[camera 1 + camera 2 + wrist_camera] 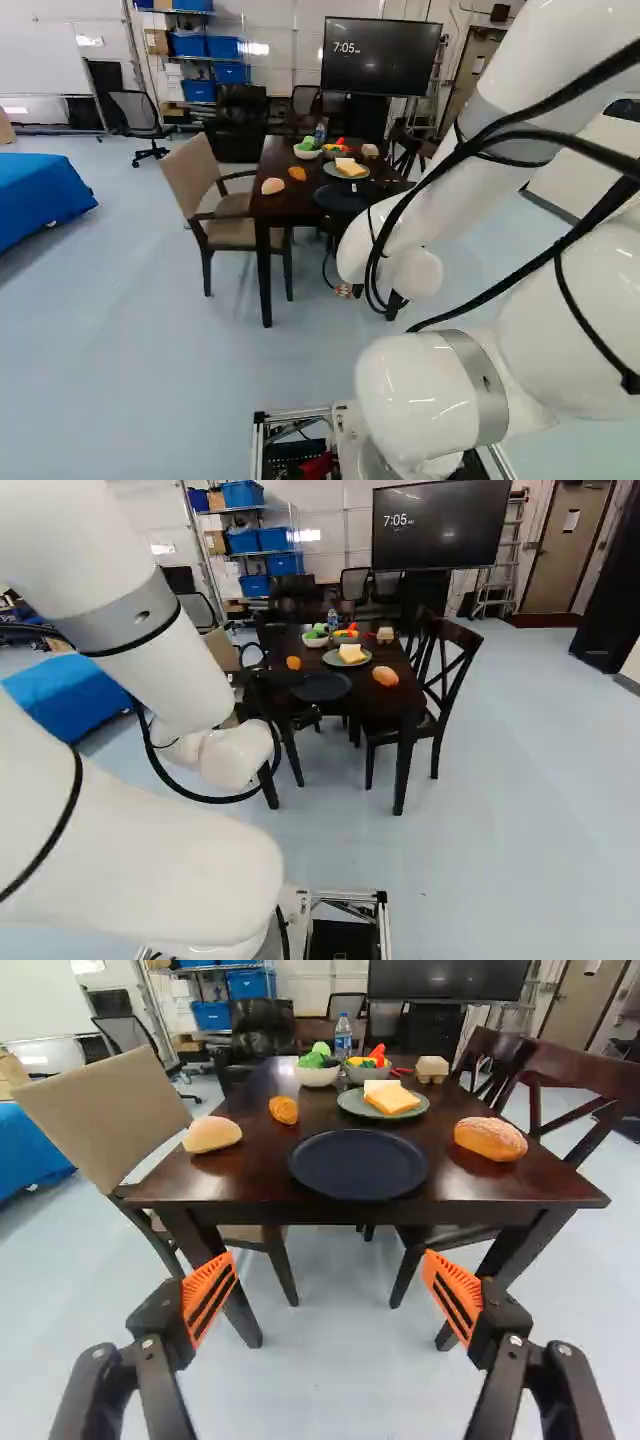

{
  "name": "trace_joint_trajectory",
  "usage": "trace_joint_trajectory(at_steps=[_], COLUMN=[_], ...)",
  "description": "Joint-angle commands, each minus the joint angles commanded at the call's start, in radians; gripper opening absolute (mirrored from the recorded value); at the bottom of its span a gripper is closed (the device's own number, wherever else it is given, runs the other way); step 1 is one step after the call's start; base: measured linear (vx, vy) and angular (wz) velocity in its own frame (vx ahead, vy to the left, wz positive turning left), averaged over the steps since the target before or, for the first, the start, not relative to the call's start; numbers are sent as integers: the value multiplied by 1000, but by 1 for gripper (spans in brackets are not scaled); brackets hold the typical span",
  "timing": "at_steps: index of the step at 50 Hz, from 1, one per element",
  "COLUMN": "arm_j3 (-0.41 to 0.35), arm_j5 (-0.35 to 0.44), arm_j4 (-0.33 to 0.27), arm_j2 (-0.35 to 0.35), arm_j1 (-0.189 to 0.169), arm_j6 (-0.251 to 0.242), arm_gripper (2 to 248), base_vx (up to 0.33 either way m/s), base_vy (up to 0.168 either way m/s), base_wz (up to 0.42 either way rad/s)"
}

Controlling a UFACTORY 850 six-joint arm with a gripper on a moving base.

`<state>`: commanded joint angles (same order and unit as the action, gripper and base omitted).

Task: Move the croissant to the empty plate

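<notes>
Clock directions take twelve as straight ahead of the gripper (262, 682). The wrist view shows the gripper (332, 1285) with its jaws wide open, one orange pad on either side and nothing between them but a view of the floor (330, 1360) beyond. The dark wooden table (330, 1207) is ahead at twelve.

The croissant (284, 1110) lies on the tabletop, at about eleven o'clock from the navy-blue plate (358, 1166), near its rim but apart from it. That plate sits close to the table's near edge and is empty, so the croissant is not on it.

From the same plate, a pale round bread roll (212, 1134) lies at ten, close to the table's left side, and a browner oval bread loaf (490, 1139) at two, toward the right side. At twelve, just beyond, is the grey-green plate (350, 1103) with bread slices (392, 1098) on it.

From the grey-green plate, a white bowl (316, 1078) of green food stands at ten to eleven, and a second bowl (368, 1075) with red, yellow and green pieces at about twelve. A small tan carton (432, 1068) is at one, and a clear bottle (343, 1035) stands beyond the bowls, toward eleven.

A beige upholstered chair (105, 1115) stands on the table's nine o'clock side, a dark cross-back wooden chair (570, 1070) on its three o'clock side.
</notes>
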<state>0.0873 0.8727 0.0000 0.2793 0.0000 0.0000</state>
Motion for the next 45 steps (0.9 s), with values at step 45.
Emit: trace_joint_trajectory(at_steps=[45], arm_j3=[0], arm_j5=[0], arm_j4=[0], arm_j2=[0], arm_j1=[0], arm_j6=[0], arm_gripper=[247], base_vx=[205], base_vy=[-32], base_wz=[31])
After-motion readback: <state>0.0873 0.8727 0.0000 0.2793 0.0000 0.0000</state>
